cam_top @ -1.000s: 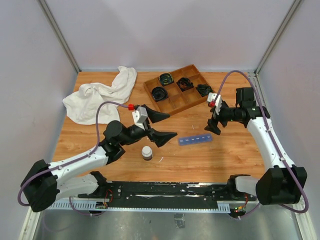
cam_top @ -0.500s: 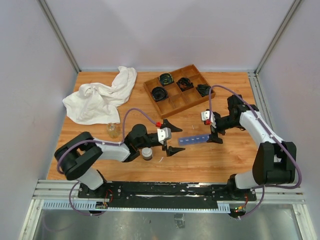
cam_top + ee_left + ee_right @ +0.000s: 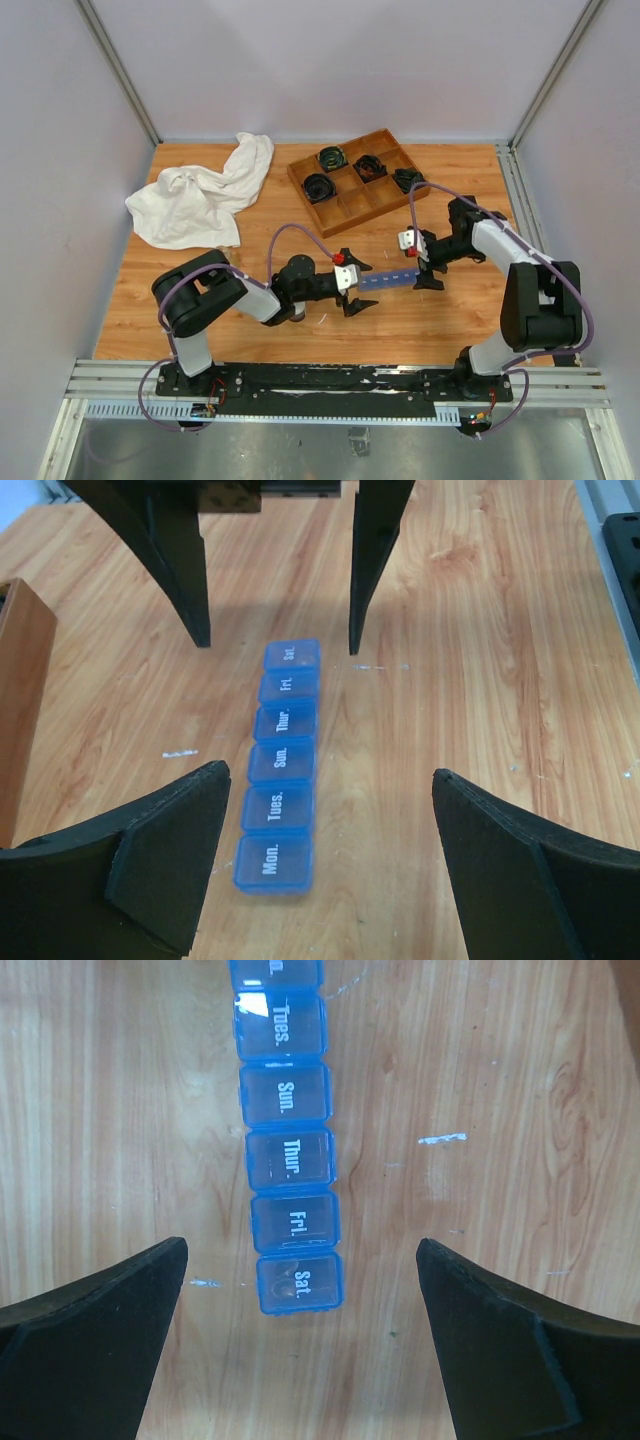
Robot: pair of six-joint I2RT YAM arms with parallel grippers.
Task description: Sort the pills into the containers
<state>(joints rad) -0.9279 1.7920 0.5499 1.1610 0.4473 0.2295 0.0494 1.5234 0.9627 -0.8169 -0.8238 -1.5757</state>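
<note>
Top external view first, going left to right. The left gripper (image 3: pixel 368 286) sits at the Mon. end of the blue organizer strip (image 3: pixel 390 280). Its fingers (image 3: pixel 170 850) are spread wide, one on each side of the strip, and as far as we can see they touch nothing. Left wrist view shows all six lids (image 3: pixel 276 808) lying flat.

At the strip's other end the right gripper (image 3: pixel 425 270) straddles the Sat. compartment (image 3: pixel 305 1285), also spread wide and empty. Right wrist view shows no pill that we can make out inside Sat. We can't spot any loose pills around the strip.

Our worry is that the strip looks light, so if either gripper closes off-centre it'll skid or twist. The two sets of fingertips are also near enough to clash.
</note>
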